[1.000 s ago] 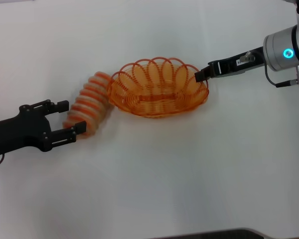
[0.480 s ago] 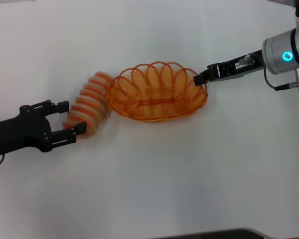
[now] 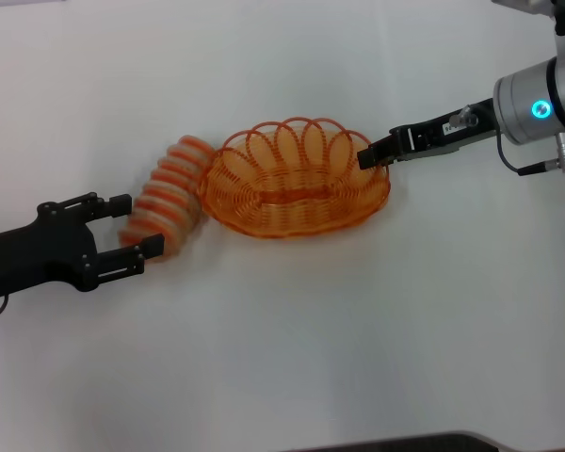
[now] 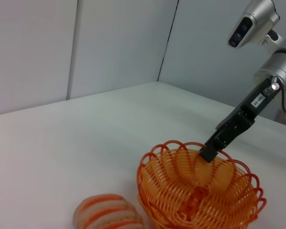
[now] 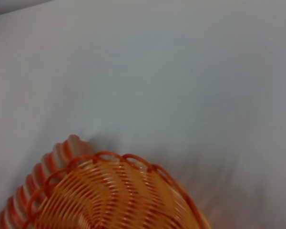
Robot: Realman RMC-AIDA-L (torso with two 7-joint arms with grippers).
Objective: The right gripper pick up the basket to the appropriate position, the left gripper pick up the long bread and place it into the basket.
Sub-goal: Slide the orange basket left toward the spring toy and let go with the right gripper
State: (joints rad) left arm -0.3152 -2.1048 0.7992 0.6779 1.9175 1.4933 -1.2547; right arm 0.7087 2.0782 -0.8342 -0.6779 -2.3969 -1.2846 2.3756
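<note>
The orange wire basket point(image 3: 297, 184) sits mid-table, its left rim against the long bread point(image 3: 167, 198), a tan loaf with orange ridges lying slantwise. My right gripper point(image 3: 369, 157) is opening at the basket's right rim; it also shows in the left wrist view point(image 4: 209, 153) at the rim of the basket point(image 4: 200, 191). My left gripper point(image 3: 137, 226) is open, its two fingers on either side of the bread's near end. The left wrist view shows the bread's end point(image 4: 109, 212). The right wrist view shows the basket point(image 5: 119, 195) and the bread point(image 5: 38, 181) beyond it.
The white table point(image 3: 311, 330) stretches in front of the basket and bread. In the left wrist view grey walls point(image 4: 109, 43) stand behind the table. A dark edge point(image 3: 405, 443) runs along the table's front.
My right gripper has moved a little to the left with the basket's rim, and the basket has shifted left against the bread. My left gripper has barely moved.
</note>
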